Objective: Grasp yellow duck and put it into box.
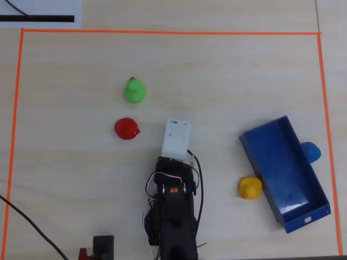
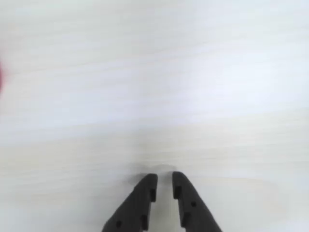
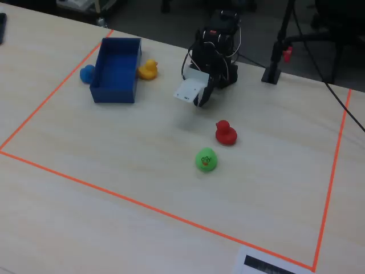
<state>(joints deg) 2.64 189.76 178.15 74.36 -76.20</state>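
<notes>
The yellow duck (image 1: 250,188) sits on the table against the left long wall of the blue box (image 1: 282,162) in the overhead view. In the fixed view the duck (image 3: 148,69) is just right of the box (image 3: 117,65). The box is empty. My gripper (image 2: 164,178) hovers over bare table, its jaws nearly shut with a narrow gap and nothing between them. In the fixed view the gripper (image 3: 199,103) hangs under a white mount, well to the right of the duck. The duck and box are out of the wrist view.
A red duck (image 1: 127,129) and a green duck (image 1: 134,90) lie left of the arm in the overhead view. A blue duck (image 1: 312,152) sits behind the box's far wall. Orange tape (image 1: 162,32) frames the workspace. A black stand (image 3: 274,71) is beside the arm base.
</notes>
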